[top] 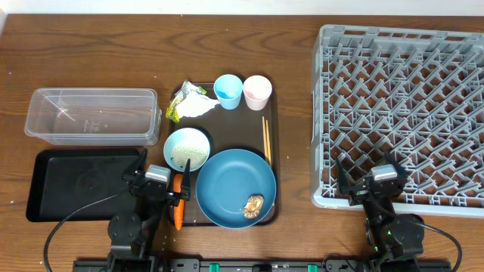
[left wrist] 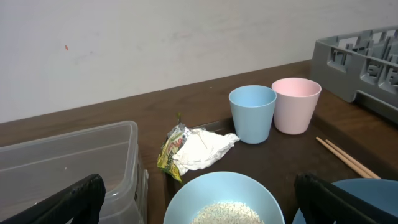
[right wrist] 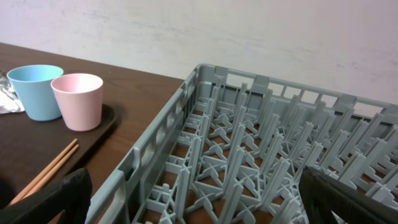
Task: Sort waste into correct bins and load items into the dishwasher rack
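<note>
The crumpled wrapper (top: pixel 190 101) (left wrist: pixel 189 149), light-blue cup (top: pixel 228 91) (left wrist: pixel 252 113), pink cup (top: pixel 257 92) (left wrist: pixel 296 103) (right wrist: pixel 78 99), chopsticks (top: pixel 266 139) (left wrist: pixel 348 158) (right wrist: pixel 46 169), pale-blue bowl (top: pixel 187 149) holding rice (left wrist: pixel 226 213), and blue plate (top: pixel 235 187) with a brown scrap (top: pixel 254 204) sit on the brown tray. The carrot (top: pixel 177 202) lies by the plate. My left gripper (top: pixel 160 185) (left wrist: pixel 199 202) is open and empty just in front of the bowl. My right gripper (top: pixel 376 189) (right wrist: pixel 199 199) is open and empty over the front-left corner of the grey rack (top: pixel 401 113) (right wrist: pixel 261 155).
The clear tub (top: pixel 92 115) (left wrist: pixel 68 168) stands at the left, with the black tray (top: pixel 79 183) in front of it. The dark brown serving tray (top: pixel 271 136) holds the dishes in the middle. The rack fills the right side.
</note>
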